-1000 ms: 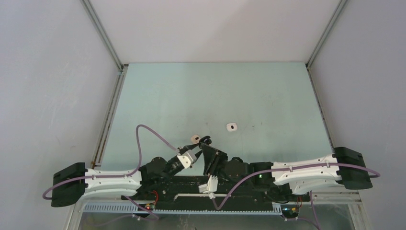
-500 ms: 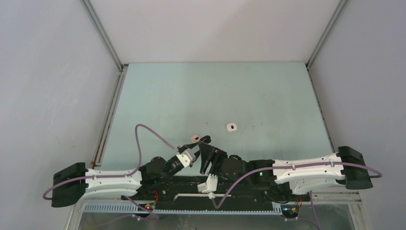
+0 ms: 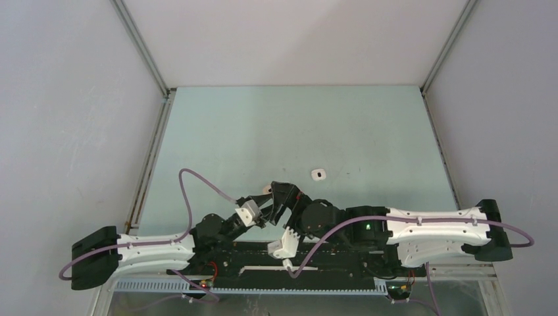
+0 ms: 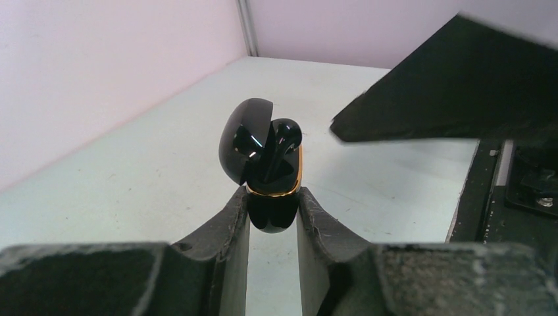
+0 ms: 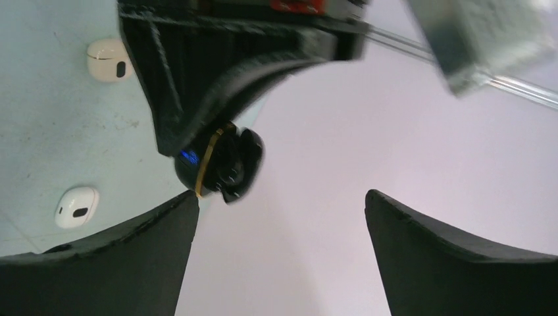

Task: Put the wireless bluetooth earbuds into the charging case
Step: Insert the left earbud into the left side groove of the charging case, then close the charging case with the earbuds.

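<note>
Left gripper (image 4: 272, 197) is clamped on the lower half of a black charging case (image 4: 266, 218), which has a gold rim and is held off the table (image 3: 296, 125). The lid (image 4: 240, 131) is open. A black earbud (image 4: 284, 137) sits in the case mouth with its top poking above the rim. Right gripper (image 5: 279, 197) is just beside the case, jaws wide apart, holding nothing. A white rounded case (image 5: 77, 207) and a cream one (image 5: 108, 58) lie on the table beyond.
</note>
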Available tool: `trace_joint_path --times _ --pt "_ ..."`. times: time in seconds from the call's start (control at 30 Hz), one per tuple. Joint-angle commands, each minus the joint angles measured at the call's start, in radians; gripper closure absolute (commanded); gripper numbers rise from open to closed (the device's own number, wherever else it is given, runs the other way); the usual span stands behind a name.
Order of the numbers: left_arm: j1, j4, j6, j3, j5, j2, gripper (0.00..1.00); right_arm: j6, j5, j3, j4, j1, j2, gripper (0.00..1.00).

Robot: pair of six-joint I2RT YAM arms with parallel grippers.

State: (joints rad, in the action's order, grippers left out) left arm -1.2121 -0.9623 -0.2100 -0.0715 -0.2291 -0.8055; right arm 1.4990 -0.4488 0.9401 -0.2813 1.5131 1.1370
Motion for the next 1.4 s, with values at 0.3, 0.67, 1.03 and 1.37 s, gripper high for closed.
trace_joint_path --times 0.3,0.67,1.03,1.37 --pt "0.097 -0.110 0.146 0.032 0.197 -0.007 1.00 -0.555 0.433 0.504 -0.691 -0.323 0.031 0.00" --pt "0.114 -0.053 0.246 -0.059 0.400 -0.054 1.00 -0.692 1.163 0.734 -1.050 -0.776 0.158 0.15" --pt "0.114 0.104 0.338 -0.195 0.483 -0.056 1.00 -0.645 1.331 0.608 -1.048 -0.817 0.127 0.17" --pt "0.112 0.215 0.322 -0.255 0.515 -0.075 1.00 -0.829 1.444 0.506 -0.875 -0.821 0.157 0.20"
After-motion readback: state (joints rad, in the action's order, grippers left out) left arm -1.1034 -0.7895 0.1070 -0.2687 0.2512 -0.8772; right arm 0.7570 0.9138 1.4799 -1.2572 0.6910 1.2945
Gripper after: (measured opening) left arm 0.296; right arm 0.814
